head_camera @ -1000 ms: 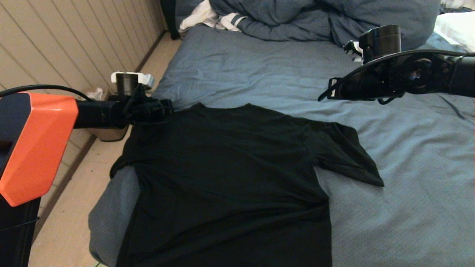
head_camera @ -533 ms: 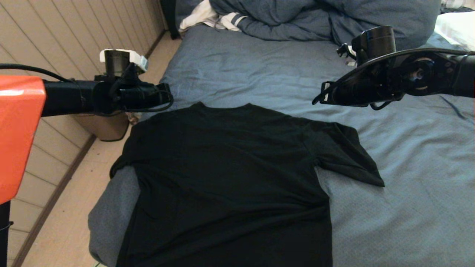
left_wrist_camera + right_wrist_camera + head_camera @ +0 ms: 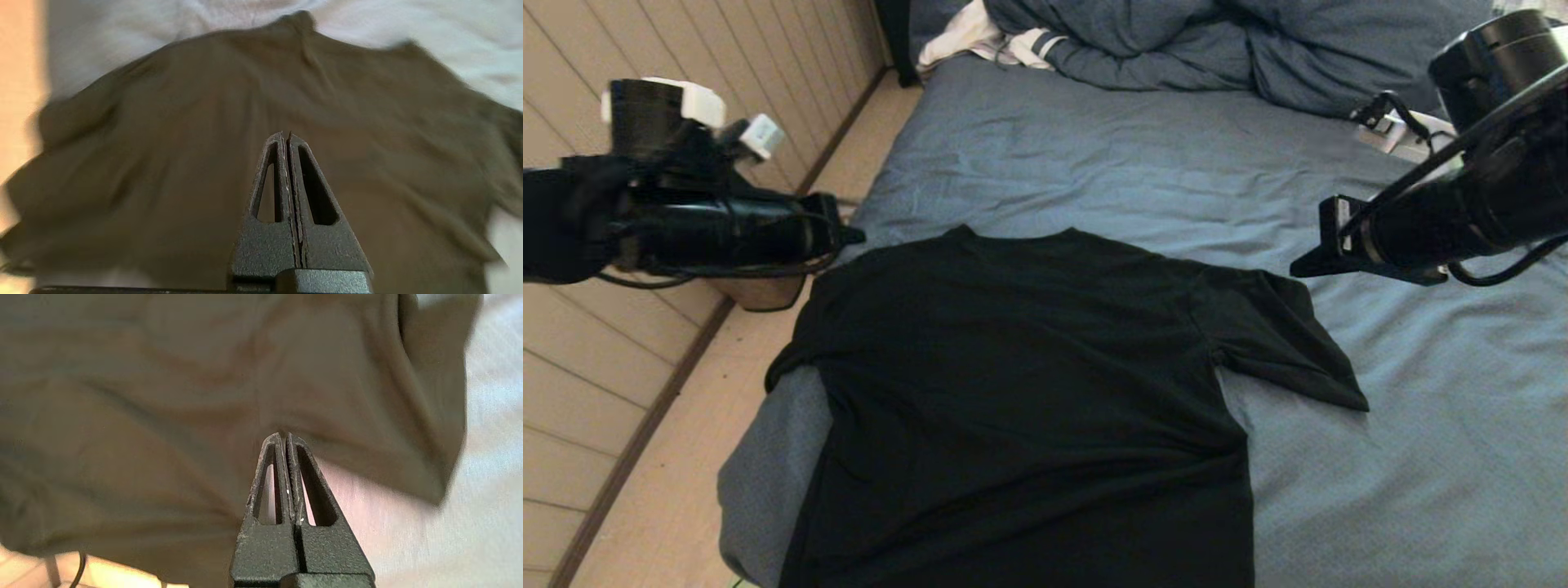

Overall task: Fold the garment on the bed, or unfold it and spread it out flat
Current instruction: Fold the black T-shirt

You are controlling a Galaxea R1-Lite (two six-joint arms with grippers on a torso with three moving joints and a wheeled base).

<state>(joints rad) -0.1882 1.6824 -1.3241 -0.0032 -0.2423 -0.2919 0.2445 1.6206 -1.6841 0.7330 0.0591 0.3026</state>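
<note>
The garment [image 3: 1029,392], a black T-shirt with its plain side up, lies spread flat on the bed [image 3: 1094,155], collar at the far end. One sleeve [image 3: 1282,343] lies out to the right; the other drapes over the bed's left edge. My left gripper [image 3: 854,237] hovers shut and empty, just left of the shirt's far left shoulder. My right gripper [image 3: 1298,269] hangs shut and empty above the sheet, right of the right sleeve. In the left wrist view the shut left gripper [image 3: 286,134] points over the garment [image 3: 184,155]. In the right wrist view the shut right gripper [image 3: 284,436] points at the garment [image 3: 163,396].
A bulky blue duvet [image 3: 1217,41] and white striped clothing [image 3: 980,37] lie at the bed's far end. A bin [image 3: 760,292] stands on the floor [image 3: 686,457] between the bed's left edge and the panelled wall [image 3: 572,351]. Bare sheet [image 3: 1421,425] stretches right of the shirt.
Both arms have drawn back from the shirt: the left gripper up and to the left, the right gripper to the right. The shirt has not moved.
</note>
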